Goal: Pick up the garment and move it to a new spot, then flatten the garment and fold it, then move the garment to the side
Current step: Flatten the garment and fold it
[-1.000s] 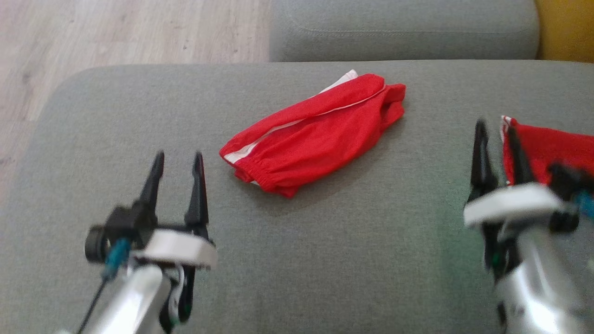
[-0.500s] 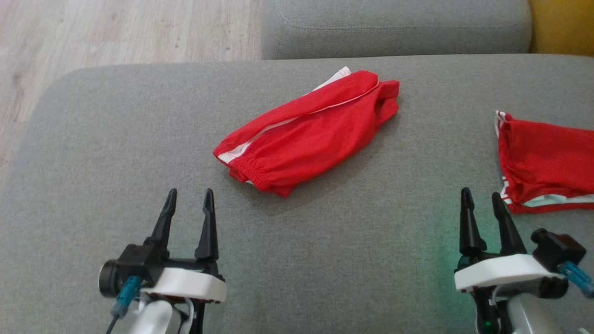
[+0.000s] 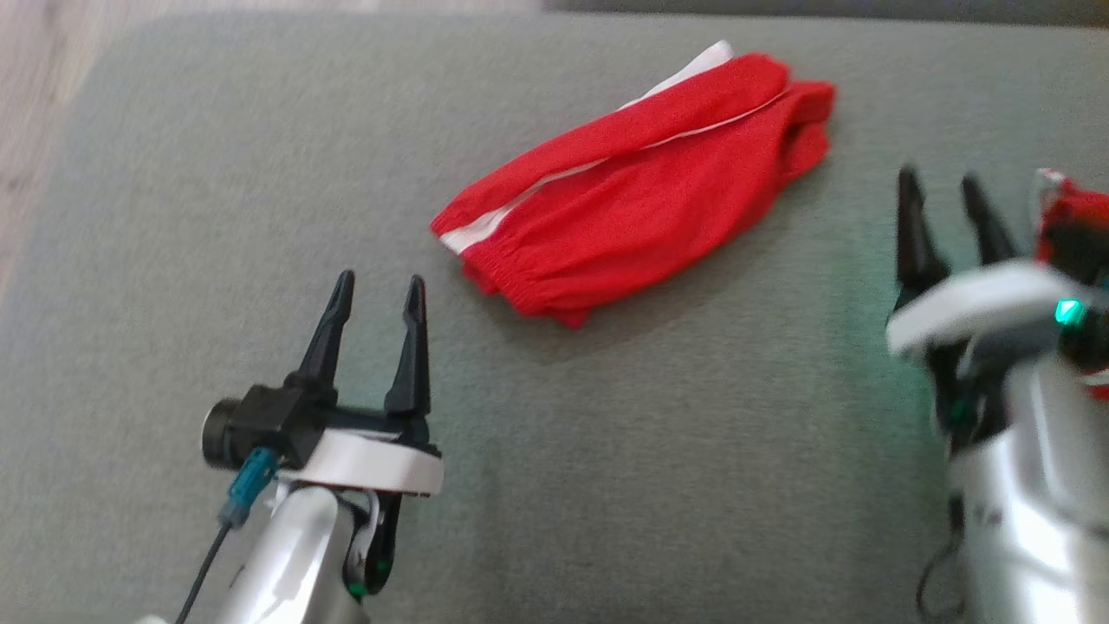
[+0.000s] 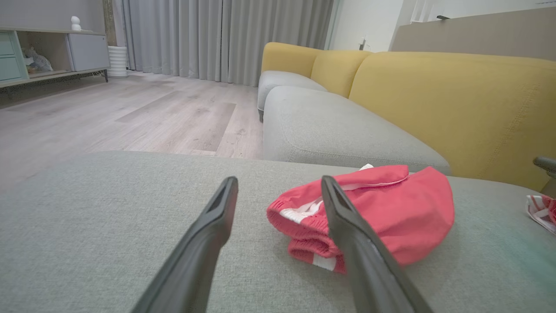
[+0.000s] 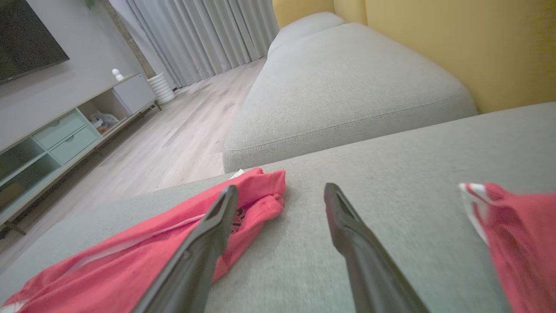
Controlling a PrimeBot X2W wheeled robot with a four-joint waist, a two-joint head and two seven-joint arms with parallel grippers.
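The red garment (image 3: 637,195), a pair of shorts with white side stripes, lies in the middle of the grey sofa cushion (image 3: 606,451), doubled over on itself with its elastic waistband turned toward the robot's left. Nothing holds it. The left gripper (image 3: 380,280) hovers over bare cushion just short of the waistband end, jaws spread and empty; in the left wrist view the bundle sits right behind its right finger. The right gripper (image 3: 940,178) hangs near the garment's far end, jaws also spread and empty, and is blurred in the head view. A second red piece (image 3: 1070,212) lies at the robot's right edge of the cushion (possibly one already set aside, though the pictures cannot confirm that). Judging from how the shorts lie, rumpled rather than neatly squared, the task seems to be at its start: the pick-up and the move to a new spot are not yet done, and flattening, folding and shifting aside all remain.
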